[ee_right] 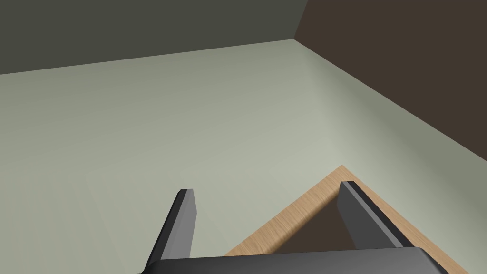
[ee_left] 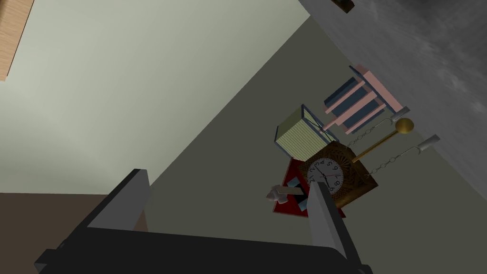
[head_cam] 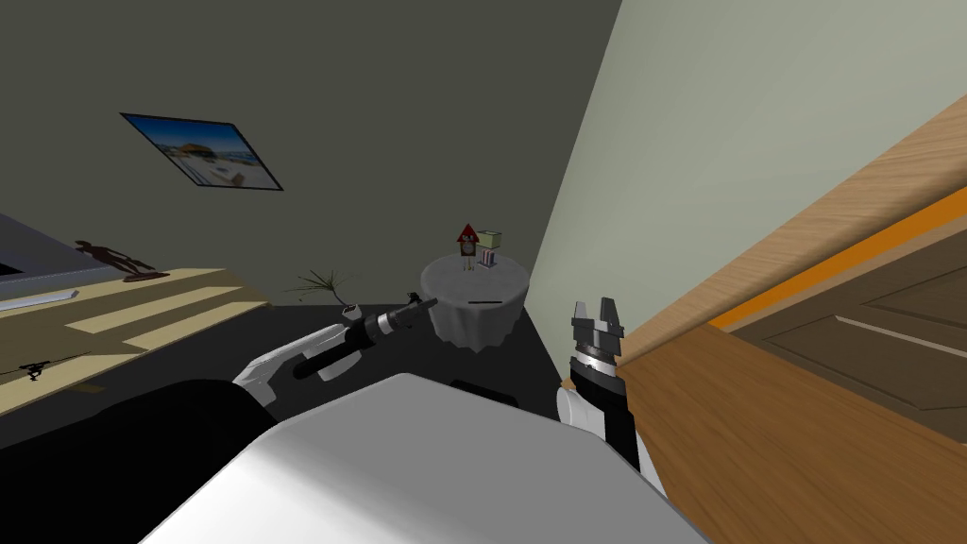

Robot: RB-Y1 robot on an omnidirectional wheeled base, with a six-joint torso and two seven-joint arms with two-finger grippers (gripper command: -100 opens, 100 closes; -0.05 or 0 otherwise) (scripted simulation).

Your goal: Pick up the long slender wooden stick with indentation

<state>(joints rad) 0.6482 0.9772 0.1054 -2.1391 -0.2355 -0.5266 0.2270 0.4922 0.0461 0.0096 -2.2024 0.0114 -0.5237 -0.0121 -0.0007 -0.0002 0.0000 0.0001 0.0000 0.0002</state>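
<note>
Room corner: dark olive wall meets pale green wall. A round table (head_cam: 472, 326) draped in grey cloth stands in the corner.

- The stick (head_cam: 484, 302), a thin dark line, lies flat on the near part of the table top.
- Behind it, on the far side, stands a cuckoo clock (head_cam: 466, 241) (ee_left: 333, 173) with a red roof, its pendulum and chain weights hanging down. A striped box (head_cam: 489, 244) (ee_left: 299, 135) and a pink and blue slatted piece (ee_left: 361, 102) are just beside it.
- The left gripper (head_cam: 425, 303) (ee_left: 227, 178) reaches to the table's left rim, fingers apart, holding nothing, apart from the stick.
- The right gripper (head_cam: 597, 310) (ee_right: 266, 188) is raised beside a wooden door frame (head_cam: 803, 227) (ee_right: 285, 219), fingers spread and empty.
- A potted plant (head_cam: 326, 283) stands near the table's left. A framed picture (head_cam: 201, 151) hangs on the dark wall.
</note>
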